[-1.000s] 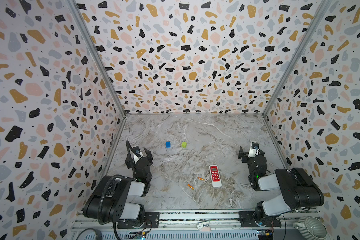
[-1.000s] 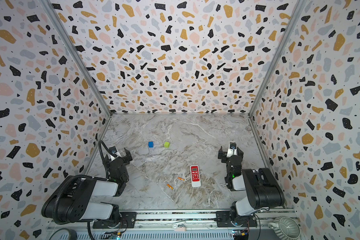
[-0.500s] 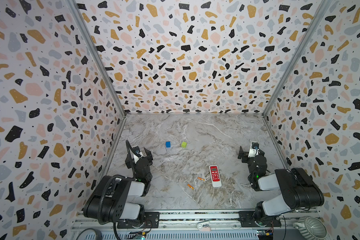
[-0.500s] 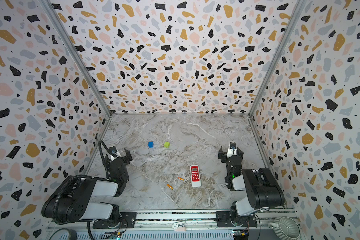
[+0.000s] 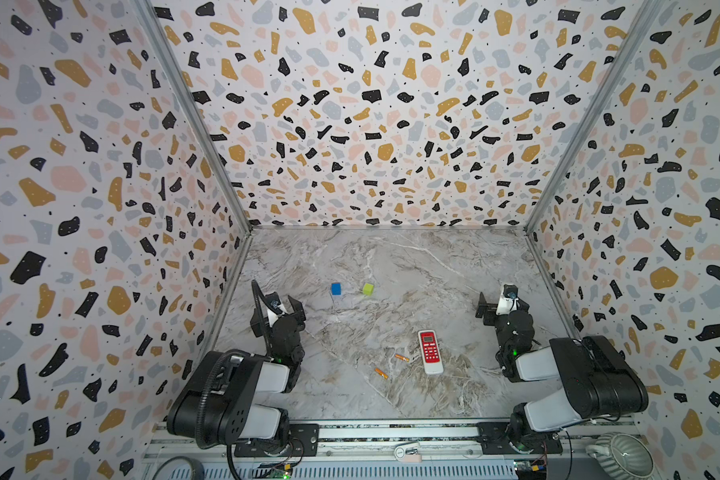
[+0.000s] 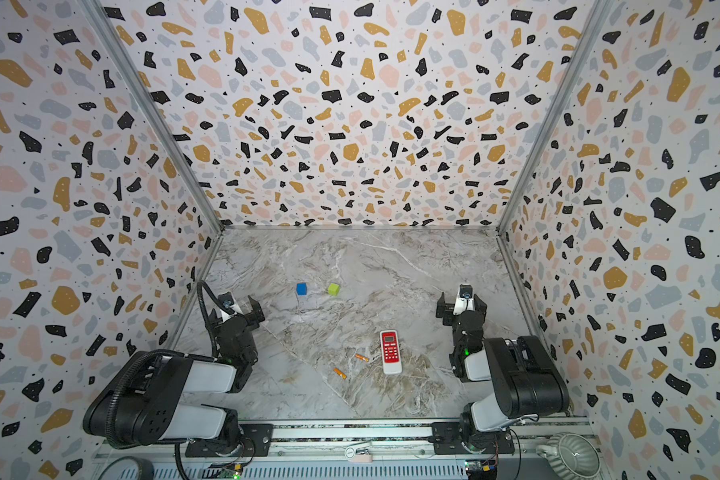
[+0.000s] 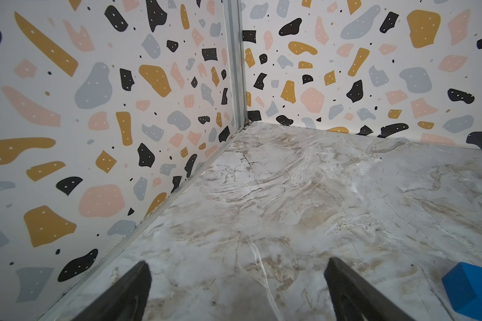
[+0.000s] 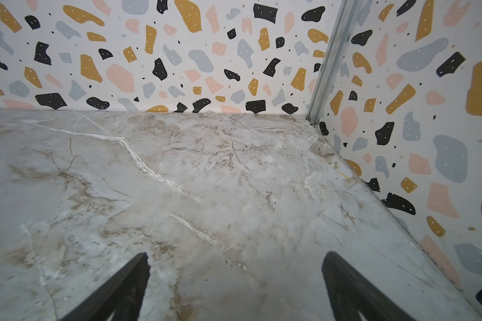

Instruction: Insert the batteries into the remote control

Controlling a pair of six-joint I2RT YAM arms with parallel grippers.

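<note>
The remote (image 5: 430, 352) lies face up, long axis front to back, nearer the right gripper (image 5: 502, 305) than the left gripper (image 5: 276, 312), with the batteries (image 5: 401, 357) just beside its left edge; both grippers' jaws stand apart and empty.

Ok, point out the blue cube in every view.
In a top view: blue cube behind the middle of the table, left of the green cube.
In a top view: blue cube left of the green cube.
Left wrist: blue cube cut off at the picture's edge.
Right wrist: not in it.
Shared landmark: the marbled tabletop.
</note>
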